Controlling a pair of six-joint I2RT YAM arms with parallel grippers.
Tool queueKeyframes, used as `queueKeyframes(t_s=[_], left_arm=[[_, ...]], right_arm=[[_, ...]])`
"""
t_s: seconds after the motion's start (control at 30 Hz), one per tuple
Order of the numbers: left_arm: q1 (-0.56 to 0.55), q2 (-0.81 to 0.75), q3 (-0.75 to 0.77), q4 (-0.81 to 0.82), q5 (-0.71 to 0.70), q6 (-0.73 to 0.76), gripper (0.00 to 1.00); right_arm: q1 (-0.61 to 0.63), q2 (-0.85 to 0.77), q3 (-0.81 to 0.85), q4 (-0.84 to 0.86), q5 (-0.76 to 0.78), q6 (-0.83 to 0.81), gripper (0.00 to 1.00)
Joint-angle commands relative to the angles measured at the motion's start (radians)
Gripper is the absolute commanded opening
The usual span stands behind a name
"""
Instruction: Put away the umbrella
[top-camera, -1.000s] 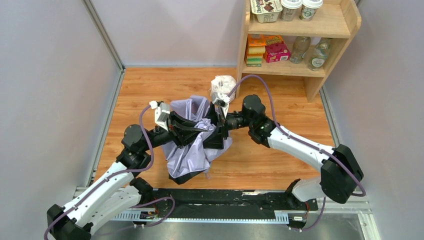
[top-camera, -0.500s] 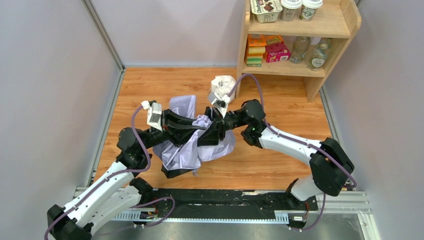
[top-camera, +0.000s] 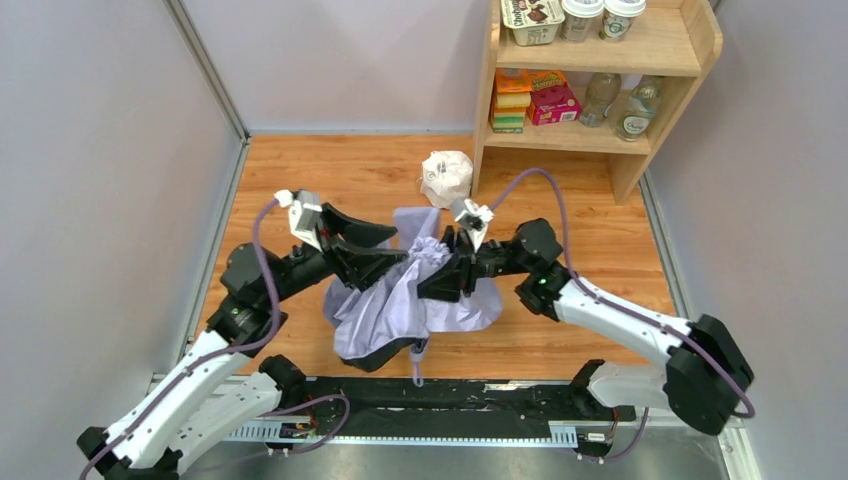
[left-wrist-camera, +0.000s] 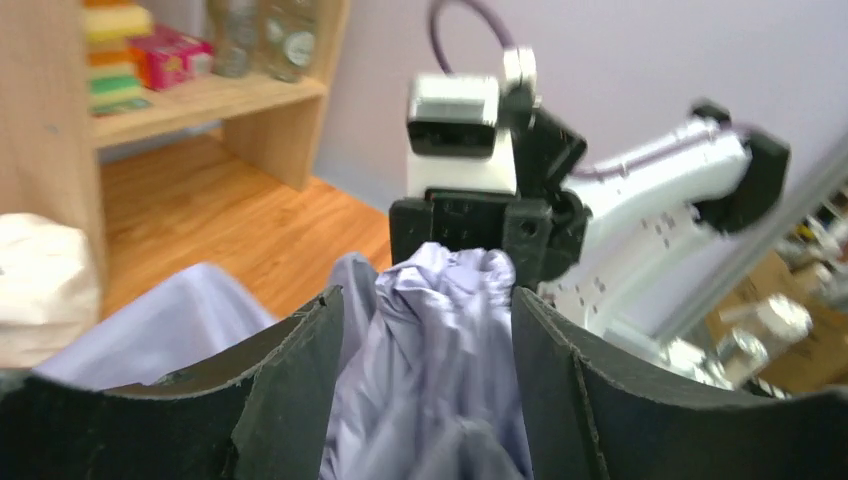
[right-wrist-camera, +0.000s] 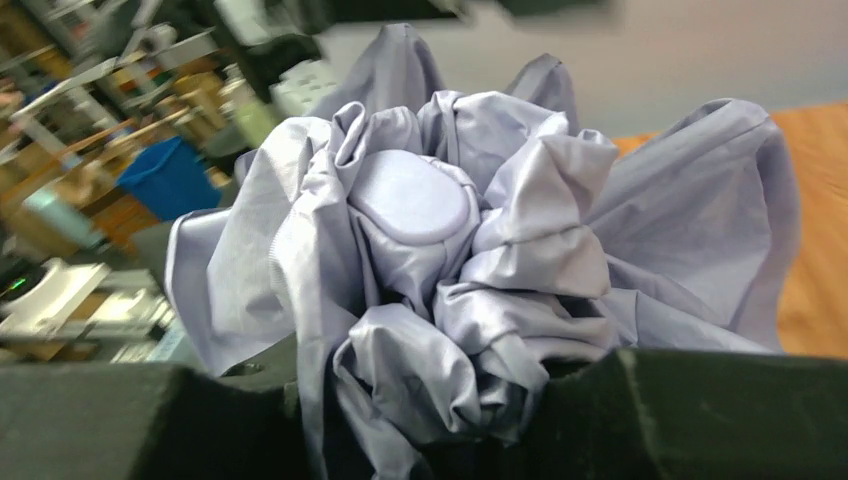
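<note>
free: bare tabletop (top-camera: 300, 175) far-left of umbrella (top-camera: 395, 305) | obstacles: white wrapped lump (top-camera: 446, 177), wooden shelf (top-camera: 560, 138) far-right

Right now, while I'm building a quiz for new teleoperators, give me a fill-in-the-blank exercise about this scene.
The right gripper is shut on the umbrella's bunched ___.
The left gripper is ___, not shut, its fingers flanking that fabric.
The white wrapped lump lies at the foot of the wooden ___.
Missing words: canopy; open; shelf.
</note>
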Motion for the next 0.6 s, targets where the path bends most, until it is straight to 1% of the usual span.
queueKeyframes(t_s=[0.0,0.03,0.07,0.1,0.13,0.17,0.2,0.27,0.3,0.33,0.43,0.5,0.53,0.57], left_arm=[[-0.011,-0.09,0.264,-0.502,-0.329,0.098,0.69],[-0.011,-0.098,0.301,-0.561,-0.456,0.087,0.69],[-0.011,-0.099,0.356,-0.679,-0.505,0.07,0.68],[-0.011,-0.098,0.403,-0.733,-0.606,0.056,0.66],[-0.011,-0.089,0.424,-0.846,-0.654,0.012,0.63],[-0.011,-0.086,0.454,-0.884,-0.693,-0.002,0.61],[-0.011,-0.081,0.461,-0.948,-0.699,-0.025,0.59],[-0.011,-0.076,0.464,-1.007,-0.698,-0.08,0.59],[-0.011,-0.075,0.439,-1.013,-0.676,-0.126,0.62],[-0.011,-0.072,0.418,-1.011,-0.669,-0.152,0.67],[-0.011,-0.061,0.309,-0.936,-0.598,-0.276,0.73],[-0.011,-0.04,0.261,-0.855,-0.547,-0.359,0.75],[-0.011,-0.02,0.247,-0.785,-0.502,-0.381,0.75],[-0.011,-0.011,0.22,-0.718,-0.482,-0.434,0.75]], right_arm=[[-0.103,-0.171,-0.067,-0.239,0.257,-0.134,0.0],[-0.108,-0.209,-0.075,-0.283,0.306,-0.173,0.0],[-0.111,-0.252,-0.072,-0.355,0.381,-0.227,0.0],[-0.111,-0.283,-0.073,-0.394,0.441,-0.256,0.0],[-0.111,-0.312,-0.073,-0.426,0.505,-0.282,0.0],[-0.111,-0.337,-0.075,-0.44,0.576,-0.302,0.0],[-0.111,-0.361,-0.078,-0.445,0.658,-0.318,0.0],[-0.112,-0.383,-0.09,-0.423,0.758,-0.349,0.0],[-0.111,-0.386,-0.093,-0.411,0.789,-0.365,0.0],[-0.112,-0.388,-0.095,-0.394,0.803,-0.378,0.0],[-0.111,-0.383,-0.101,-0.359,0.793,-0.418,0.0],[-0.111,-0.385,-0.099,-0.36,0.782,-0.448,0.0],[-0.111,-0.385,-0.099,-0.363,0.783,-0.45,0.0],[-0.111,-0.385,-0.093,-0.374,0.774,-0.464,0.0]])
